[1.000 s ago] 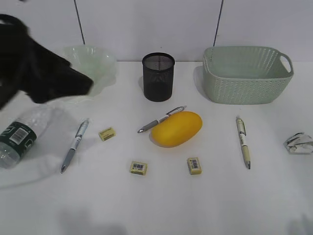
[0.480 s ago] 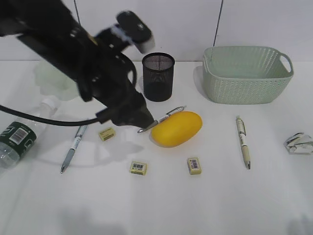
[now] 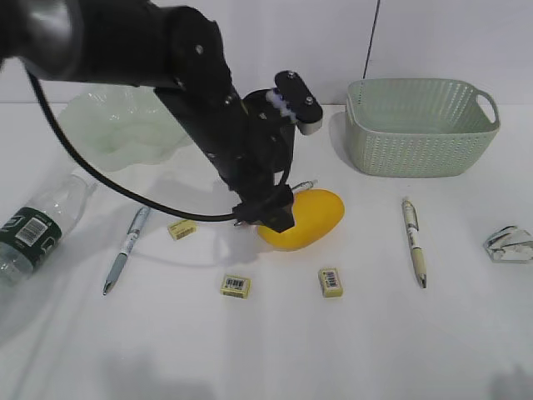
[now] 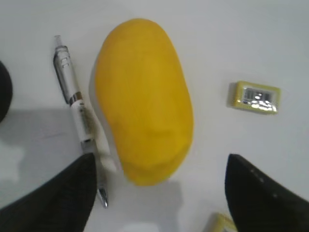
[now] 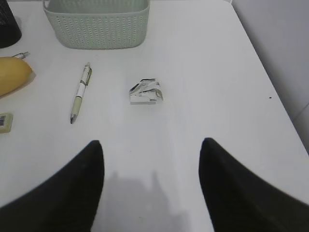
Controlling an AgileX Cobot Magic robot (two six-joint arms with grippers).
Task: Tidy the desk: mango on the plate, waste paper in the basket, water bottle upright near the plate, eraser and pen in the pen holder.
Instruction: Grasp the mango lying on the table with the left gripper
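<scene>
The yellow mango (image 3: 310,218) lies mid-desk. My left gripper (image 3: 268,215) hangs open at its left end; in the left wrist view the mango (image 4: 142,96) fills the space ahead of the gripper (image 4: 159,166), untouched. A pen (image 4: 79,116) lies against the mango. The water bottle (image 3: 33,229) lies on its side at the far left. The plate (image 3: 108,125) stands empty at back left. The waste paper (image 5: 146,92) sits ahead of my open, empty right gripper (image 5: 152,145). The basket (image 3: 416,125) is back right, and the pen holder (image 5: 7,29) is mostly hidden by the left arm.
Three erasers (image 3: 181,229) (image 3: 236,286) (image 3: 331,282) are scattered round the mango. One pen (image 3: 127,248) lies beside the bottle and another (image 3: 414,242) lies right of the mango. The desk's right edge (image 5: 270,92) runs well to the right of the paper.
The left arm has swung from the far left, over the bottle and plate, across to the mango and come down at its left end. Its jaws have widened. Nothing on the desk has moved.
</scene>
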